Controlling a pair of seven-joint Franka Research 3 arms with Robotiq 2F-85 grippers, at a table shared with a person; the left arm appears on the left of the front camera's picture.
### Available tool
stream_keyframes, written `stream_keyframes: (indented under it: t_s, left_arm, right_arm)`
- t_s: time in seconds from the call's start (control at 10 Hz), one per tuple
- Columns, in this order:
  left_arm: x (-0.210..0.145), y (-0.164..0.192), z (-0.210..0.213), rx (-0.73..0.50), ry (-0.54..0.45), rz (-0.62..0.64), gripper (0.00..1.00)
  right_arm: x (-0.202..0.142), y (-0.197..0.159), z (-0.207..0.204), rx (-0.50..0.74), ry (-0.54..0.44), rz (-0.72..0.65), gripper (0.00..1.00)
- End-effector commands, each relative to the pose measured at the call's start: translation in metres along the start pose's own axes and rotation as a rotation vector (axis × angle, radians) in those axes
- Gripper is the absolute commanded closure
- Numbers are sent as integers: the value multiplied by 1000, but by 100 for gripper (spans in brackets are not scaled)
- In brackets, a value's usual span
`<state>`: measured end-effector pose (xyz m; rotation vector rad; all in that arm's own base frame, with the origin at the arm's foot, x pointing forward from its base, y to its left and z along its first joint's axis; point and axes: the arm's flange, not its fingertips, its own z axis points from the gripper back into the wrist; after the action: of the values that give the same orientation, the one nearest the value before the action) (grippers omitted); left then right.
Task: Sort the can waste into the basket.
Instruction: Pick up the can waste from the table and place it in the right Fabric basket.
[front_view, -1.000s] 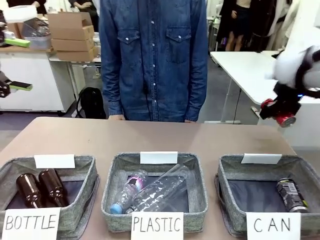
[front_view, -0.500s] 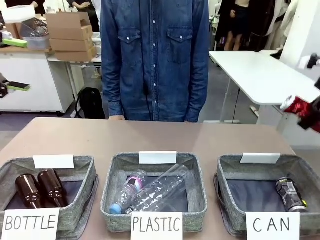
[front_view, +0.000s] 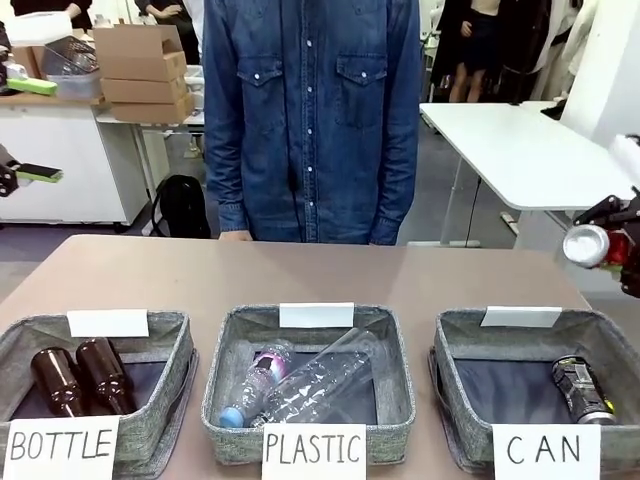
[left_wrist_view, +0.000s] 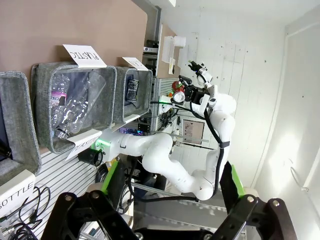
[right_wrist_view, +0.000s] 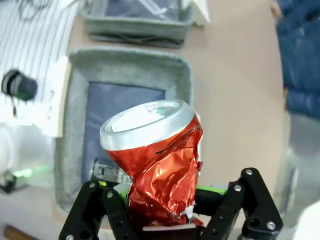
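The right claw (front_view: 618, 240) is clenched on the red can (front_view: 590, 245), holding it in the air at the far right of the front view with its silver end toward the camera. In the right wrist view the red can (right_wrist_view: 157, 160) sits crumpled between the green-padded fingers (right_wrist_view: 112, 192), and the CAN basket (right_wrist_view: 125, 67) lies below and beyond the claw (right_wrist_view: 165, 207), its dark floor open under the can. In the front view that basket (front_view: 470, 330) is below and just left of the claw, and the black can (front_view: 583, 390) lies on its floor at the right side. The left claw (left_wrist_view: 165, 220) hangs well away with its fingers spread wide and nothing between them. From there the right claw (left_wrist_view: 187, 91) shows far off, gripping the red can (left_wrist_view: 176, 96).
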<state>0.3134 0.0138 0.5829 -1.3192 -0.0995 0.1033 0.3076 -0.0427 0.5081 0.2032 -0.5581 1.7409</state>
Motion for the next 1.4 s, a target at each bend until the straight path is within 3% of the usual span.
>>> stream_keyframes:
  t_s: [0.0, 0.1, 0.2, 0.3, 0.5, 0.6, 0.7, 1.1, 1.3]
  left_arm:
    - [-3, 1, 2, 6, 10, -4, 0]
    - [-3, 1, 2, 6, 10, -4, 0]
    - [-3, 1, 2, 6, 10, -4, 0]
    - [-3, 1, 2, 6, 10, -4, 0]
    - [-3, 1, 2, 6, 10, -4, 0]
    - [-3, 1, 2, 6, 10, -4, 0]
    - [-3, 1, 2, 6, 10, -4, 0]
    - [-3, 1, 2, 6, 10, -4, 0]
    - [-3, 1, 2, 6, 10, -4, 0]
  right_arm:
    - [-15, 2, 2, 21, -147, 220, 87]
    - [-16, 1, 2, 17, -174, 217, 40]
    - [-16, -1, 2, 23, -196, 189, 27]
    - [-17, -2, 2, 25, -209, 167, 0]
    - [-17, -1, 3, 20, -220, 137, 0]
    - [-18, 0, 3, 21, -230, 135, 7]
    - [-18, 0, 3, 22, -237, 131, 0]
    - [-21, 0, 2, 30, -264, 122, 0]
    - [-17, -5, 6, 42, -301, 0, 0]
